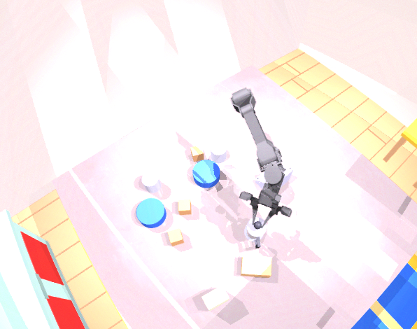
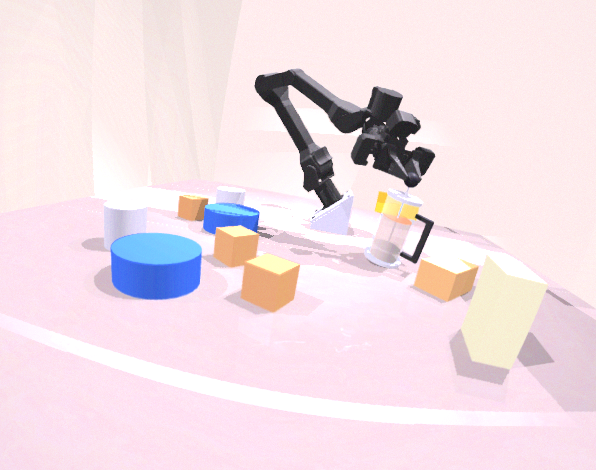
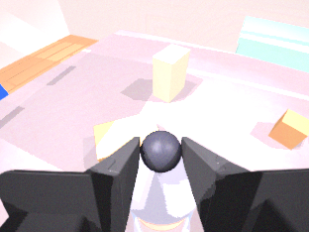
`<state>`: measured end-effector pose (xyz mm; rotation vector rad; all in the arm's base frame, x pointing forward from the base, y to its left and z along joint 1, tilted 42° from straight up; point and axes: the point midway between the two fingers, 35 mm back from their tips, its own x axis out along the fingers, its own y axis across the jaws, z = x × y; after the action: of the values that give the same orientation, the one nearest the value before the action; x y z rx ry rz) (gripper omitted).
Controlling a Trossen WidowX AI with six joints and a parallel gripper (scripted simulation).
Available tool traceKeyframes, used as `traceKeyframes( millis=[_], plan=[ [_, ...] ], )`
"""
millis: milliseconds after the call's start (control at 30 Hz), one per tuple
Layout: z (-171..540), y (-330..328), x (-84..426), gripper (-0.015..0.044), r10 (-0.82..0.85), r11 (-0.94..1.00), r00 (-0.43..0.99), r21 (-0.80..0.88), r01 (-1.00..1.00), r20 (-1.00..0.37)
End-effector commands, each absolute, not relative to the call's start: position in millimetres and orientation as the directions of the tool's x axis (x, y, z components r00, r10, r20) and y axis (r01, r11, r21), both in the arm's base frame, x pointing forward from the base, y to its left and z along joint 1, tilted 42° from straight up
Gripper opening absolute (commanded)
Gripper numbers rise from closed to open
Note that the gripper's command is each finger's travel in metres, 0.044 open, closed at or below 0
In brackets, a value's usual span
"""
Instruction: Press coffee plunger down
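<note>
The coffee press (image 1: 255, 232) (image 2: 392, 232) is a clear glass beaker with a yellow band, a white lid and a black handle. It stands upright on the table; in the wrist view its pale lid (image 3: 160, 198) is below the knob. The dark round plunger knob (image 1: 257, 224) (image 2: 412, 179) (image 3: 160, 152) is a little above the lid, with a short piece of thin rod showing between them. My gripper (image 1: 259, 223) (image 2: 411, 177) (image 3: 160, 142) is shut on the knob, one fingertip on each side. Inside the beaker, a disc shows partway down.
A low wooden block (image 1: 256, 265) (image 2: 445, 278) is close to the handle side. A tall cream block (image 1: 215, 299) (image 2: 503, 313) (image 3: 169, 74) stands beyond it. Two blue discs (image 1: 151, 212) (image 1: 206, 173), white cylinders (image 2: 125, 225) (image 2: 230, 195) and several small orange blocks are farther off.
</note>
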<state>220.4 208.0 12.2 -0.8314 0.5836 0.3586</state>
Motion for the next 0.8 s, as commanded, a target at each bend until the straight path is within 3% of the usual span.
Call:
traceKeyframes(
  millis=[0, 767],
  plan=[
    [7.4, 203.8, 220.9, 0.0123, 0.051, 0.614, 0.784, -0.599, -0.514, -0.619],
    [9.7, 208.7, 221.5, 0.0123, 0.064, 0.623, 0.786, -0.591, -0.513, -0.615]
  ],
)
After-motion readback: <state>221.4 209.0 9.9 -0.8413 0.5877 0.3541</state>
